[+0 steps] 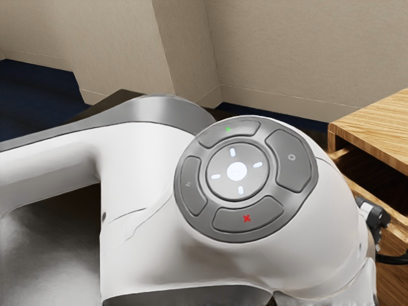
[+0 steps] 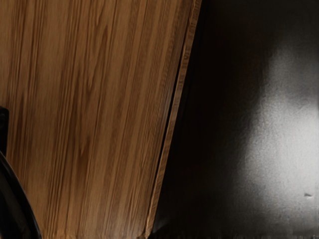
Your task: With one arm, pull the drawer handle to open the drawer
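Your white arm (image 1: pixel 146 210) takes up most of the exterior view, its round grey button pad (image 1: pixel 245 180) facing the camera. Beige walls (image 1: pixel 306 44) and a dark blue floor (image 1: pixel 32 89) lie behind it, well apart from it. At the exterior view's right, the wooden cabinet (image 1: pixel 376 124) stands just beside the arm's wrist. Under its top slab are a dark gap and the drawer (image 1: pixel 382 203), seen as a slanted wooden edge. The wrist view adds a close wood panel (image 2: pixel 89 114) ending in a straight edge, with a dark, glare-lit surface (image 2: pixel 239 99) beyond. A black curved shape (image 2: pixel 12 209) sits at the corner; you cannot tell what it is. You cannot tell whether the gripper is open, closed or holding anything.
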